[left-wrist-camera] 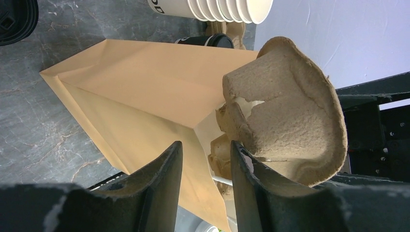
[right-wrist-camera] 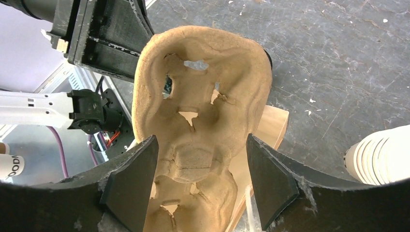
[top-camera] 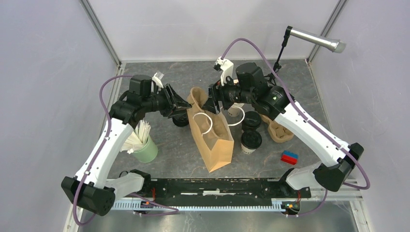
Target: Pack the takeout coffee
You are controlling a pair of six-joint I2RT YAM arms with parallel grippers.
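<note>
Grey marbled tabletop [top-camera: 169,157] sits between pale lilac walls [top-camera: 48,72].

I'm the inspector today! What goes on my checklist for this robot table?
Surface: grey marbled table, a few white specks.
Job's things: two lidded coffee cups standing outside the paper bag; pulp cup carrier partly in the bag's mouth.
Clutter: lidless cup stack, black lids, spare carrier, green cup, red-and-blue block.
Claws: left claw at the bag's mouth, grip unclear; right claw open on either side of the carrier.
Cables: purple cables loop over both arms.
Surroundings: white walls, microphone.
</note>
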